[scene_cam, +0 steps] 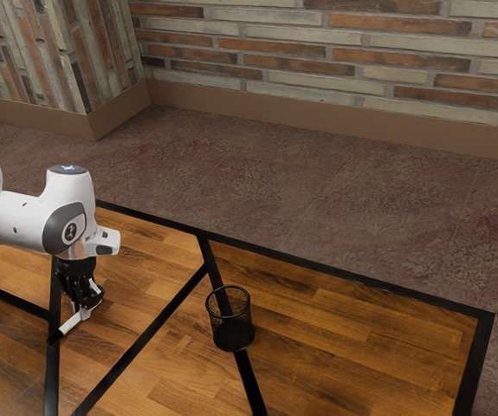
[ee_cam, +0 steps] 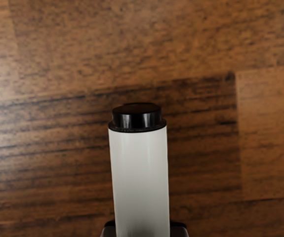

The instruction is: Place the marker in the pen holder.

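My gripper (scene_cam: 87, 306) is low over the wooden table at the exterior view's left, pointing down. It is shut on the white marker (scene_cam: 73, 323), which sticks out tilted, its black end toward the exterior view's lower left. In the wrist view, the marker (ee_cam: 140, 177) runs between the tips of the gripper (ee_cam: 144, 231), one on each side, with its black end outward. Whether the marker touches the table is hard to tell. The black mesh pen holder (scene_cam: 231, 328) stands upright on the table, apart from the gripper, near the exterior view's middle.
The wooden table (scene_cam: 365, 334) has a black metal frame, with black strips crossing its top, one of them passing under the pen holder. Beyond its far edge are the patterned floor (scene_cam: 300, 191) and a brick wall (scene_cam: 335, 52).
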Available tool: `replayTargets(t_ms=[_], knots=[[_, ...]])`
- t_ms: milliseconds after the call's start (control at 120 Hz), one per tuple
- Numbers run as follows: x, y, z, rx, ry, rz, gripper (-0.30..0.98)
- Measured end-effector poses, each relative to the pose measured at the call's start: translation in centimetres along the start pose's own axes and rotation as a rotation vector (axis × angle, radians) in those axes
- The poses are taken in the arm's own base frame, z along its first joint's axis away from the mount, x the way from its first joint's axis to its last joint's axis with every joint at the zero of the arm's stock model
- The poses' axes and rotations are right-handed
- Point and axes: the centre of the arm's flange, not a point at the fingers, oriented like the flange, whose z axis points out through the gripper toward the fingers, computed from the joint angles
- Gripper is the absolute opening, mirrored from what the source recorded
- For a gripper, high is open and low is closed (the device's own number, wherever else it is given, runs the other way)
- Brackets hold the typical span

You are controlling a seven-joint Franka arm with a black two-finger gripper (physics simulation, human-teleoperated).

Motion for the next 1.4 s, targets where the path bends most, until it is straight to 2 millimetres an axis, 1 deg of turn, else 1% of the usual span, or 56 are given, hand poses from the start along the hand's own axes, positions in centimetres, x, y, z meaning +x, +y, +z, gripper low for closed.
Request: replayTargets(t_ms=[108, 200, 333, 392, 433, 508, 625, 708, 783, 833, 900, 1017, 1075, 1233, 1283, 1400], knots=[[0.1, -0.1, 0.0, 0.005, 0.000, 0.000, 0.02], [0.3, 0.0, -0.4, 0.009, 0.013, 0.000, 0.00], [0.7, 0.0, -2.3, 0.016, 0.063, 0.001, -0.01], [0.7, 0.1, -4.1, 0.018, 0.105, 0.001, -0.02], [0.9, 0.7, -5.7, 0.019, 0.144, 0.010, -0.02], [1.4, 3.2, -9.9, 0.028, 0.248, 0.057, -0.03], [1.7, 8.4, -16.7, 0.058, 0.442, 0.150, -0.04], [0.9, 12.4, -19.6, 0.076, 0.564, 0.217, -0.04], [0.3, 15.2, -21.5, 0.086, 0.652, 0.258, -0.05], [0.2, 17.3, -22.0, 0.085, 0.692, 0.288, -0.05], [0.3, 19.6, -22.4, 0.084, 0.731, 0.320, -0.05], [1.2, 23.3, -21.6, 0.063, 0.763, 0.366, -0.06], [1.5, 24.2, -21.3, 0.055, 0.775, 0.374, -0.06], [1.5, 26.5, -21.4, 0.039, 0.810, 0.400, -0.06], [1.5, 27.2, -20.8, 0.033, 0.807, 0.410, -0.06], [1.5, 28.1, -19.9, 0.025, 0.804, 0.421, -0.06]])
